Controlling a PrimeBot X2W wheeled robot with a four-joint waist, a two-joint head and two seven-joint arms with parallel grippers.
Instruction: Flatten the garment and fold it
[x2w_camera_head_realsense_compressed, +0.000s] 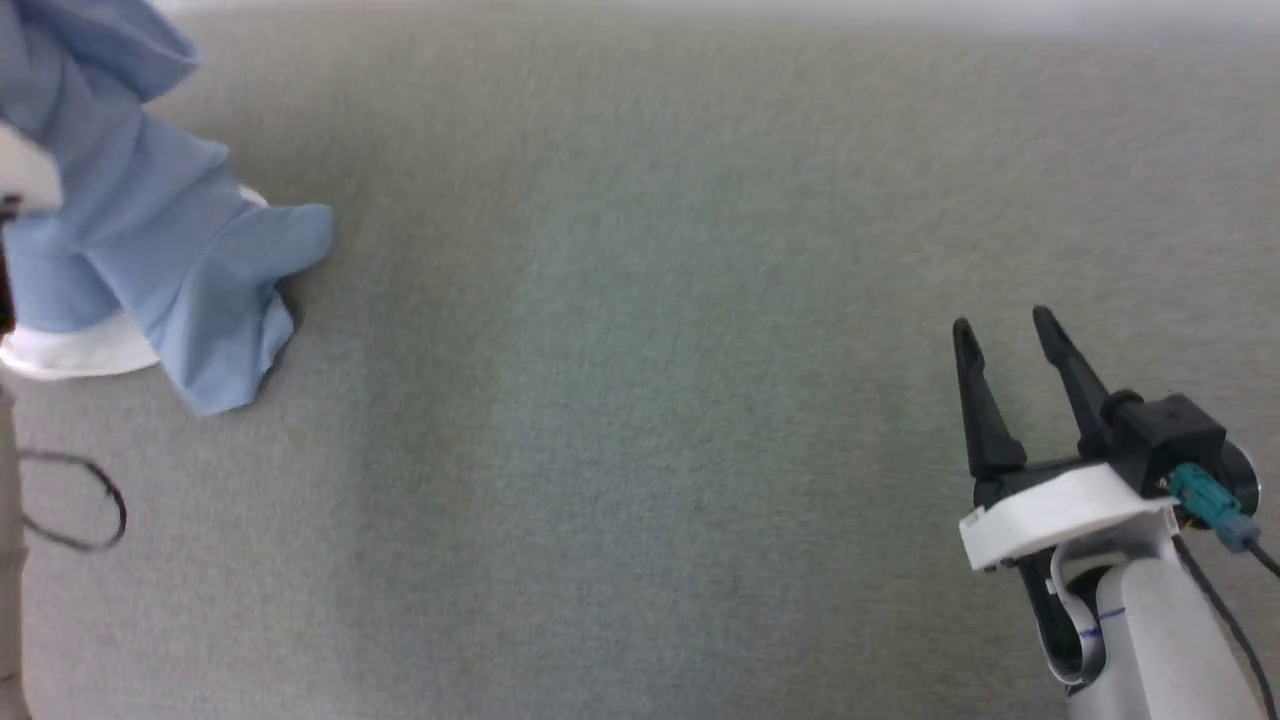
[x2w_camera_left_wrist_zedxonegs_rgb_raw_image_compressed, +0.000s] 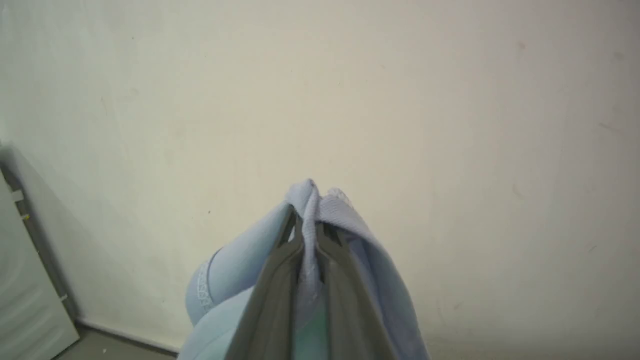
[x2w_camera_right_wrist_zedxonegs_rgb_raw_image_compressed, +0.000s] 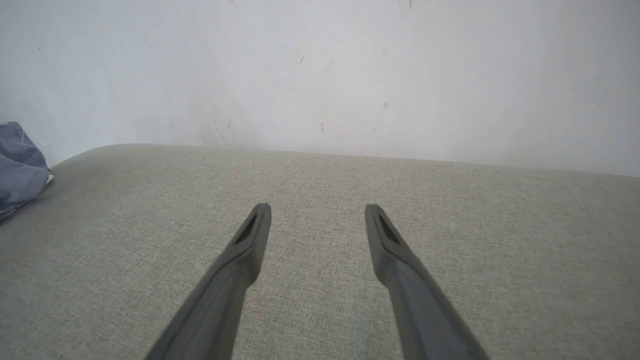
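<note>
my left gripper (x2w_camera_left_wrist_zedxonegs_rgb_raw_image_compressed: 307, 226) pinches the shirt (x2w_camera_head_realsense_compressed: 170, 260) at ten o'clock; my right gripper (x2w_camera_head_realsense_compressed: 1000, 328) sits wide open at four o'clock.

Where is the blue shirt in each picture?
Head view: shirt bunched at the upper left, over the grey cushion.
Left wrist view: shirt at bottom middle, pinched in the left gripper.
Right wrist view: shirt peeks in at the left edge.
Shared landmark: the grey cushion, in head and right wrist views.
</note>
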